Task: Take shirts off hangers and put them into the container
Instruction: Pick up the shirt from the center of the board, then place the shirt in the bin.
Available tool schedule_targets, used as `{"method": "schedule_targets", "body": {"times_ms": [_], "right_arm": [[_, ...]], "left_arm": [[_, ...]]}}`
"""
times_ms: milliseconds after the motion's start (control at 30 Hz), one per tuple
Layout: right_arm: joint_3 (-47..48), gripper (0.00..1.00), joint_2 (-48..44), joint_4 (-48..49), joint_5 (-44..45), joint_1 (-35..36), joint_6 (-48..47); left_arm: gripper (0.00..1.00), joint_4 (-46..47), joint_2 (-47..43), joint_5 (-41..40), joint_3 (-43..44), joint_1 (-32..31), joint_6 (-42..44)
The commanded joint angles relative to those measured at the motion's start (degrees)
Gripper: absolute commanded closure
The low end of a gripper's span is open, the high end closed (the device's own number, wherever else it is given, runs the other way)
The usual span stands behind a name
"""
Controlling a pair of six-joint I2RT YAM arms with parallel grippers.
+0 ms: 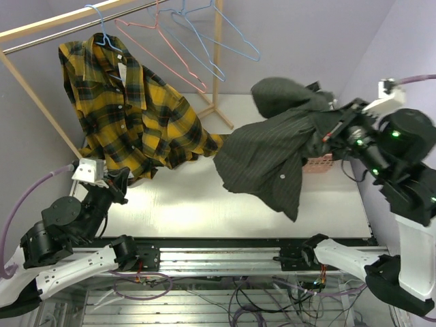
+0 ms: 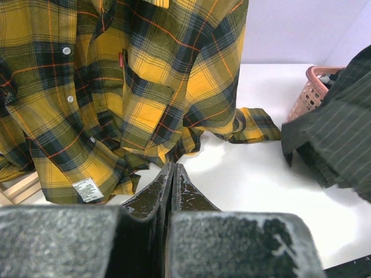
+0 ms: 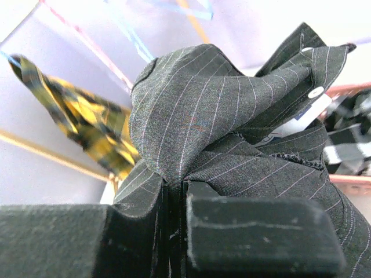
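Note:
A yellow-and-black plaid shirt (image 1: 129, 109) hangs from a light blue hanger (image 1: 99, 30) on the rack at the back left, its hem resting on the table. My right gripper (image 1: 324, 138) is shut on a bunched dark pinstriped shirt (image 1: 269, 160), held in the air beside the salmon-pink container (image 1: 319, 163), which it mostly hides. In the right wrist view the fabric (image 3: 197, 110) is pinched between the jaws (image 3: 174, 186), and a black-and-white checked shirt (image 3: 348, 142) lies inside the container (image 3: 348, 180). My left gripper (image 1: 117, 180) is shut and empty (image 2: 173, 169), held well above the table in front of the plaid shirt (image 2: 116, 87).
An empty pink hanger (image 1: 158, 49) and an empty blue hanger (image 1: 216, 37) hang on the wooden rack (image 1: 219, 75) at the back. The rack's slanted leg (image 1: 37, 102) stands at the left. The container's rim (image 2: 316, 81) shows at the right of the left wrist view.

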Motion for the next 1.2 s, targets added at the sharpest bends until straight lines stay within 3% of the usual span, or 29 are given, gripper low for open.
{"method": "schedule_targets", "body": {"times_ms": [0, 267, 467, 533, 633, 733, 833, 933, 1167], "right_arm": [[11.5, 1.0, 3.3, -8.8, 12.6, -0.1, -2.7], [27.6, 1.0, 13.1, -4.8, 31.4, 0.0, -12.9], [41.2, 1.0, 23.6, 9.1, 38.0, 0.4, -24.4], [42.1, 1.0, 25.7, 17.0, 41.2, 0.9, -30.4], [40.3, 1.0, 28.2, 37.0, 48.7, 5.7, -45.5], [41.9, 1.0, 32.6, 65.6, 55.1, 13.4, -74.4], [53.1, 1.0, 39.4, 73.8, 51.8, 14.5, -83.2], [41.1, 1.0, 34.6, 78.4, 50.3, 12.2, -82.5], [42.7, 1.0, 40.1, 52.5, 48.0, -7.9, -61.1]], "left_arm": [[0.93, 0.3, -1.2, 1.2, 2.0, -0.3, 0.0], [0.93, -1.1, 5.0, 2.4, 5.6, -0.3, 0.1], [0.93, -0.5, 10.2, 4.0, 7.8, -0.3, 1.7], [0.93, 0.7, 10.4, 4.4, 7.3, -0.3, 2.4], [0.93, 2.3, 10.3, 4.3, 6.4, -0.3, 3.3], [0.93, 3.7, 10.3, 4.3, 5.5, -0.3, 3.9], [0.93, 5.1, 10.7, 4.4, 4.4, -0.3, 4.3], [0.93, 6.3, 11.7, 4.9, 3.5, -0.3, 4.8], [0.93, 7.5, 13.7, 6.3, 2.8, -0.3, 5.2]]}}
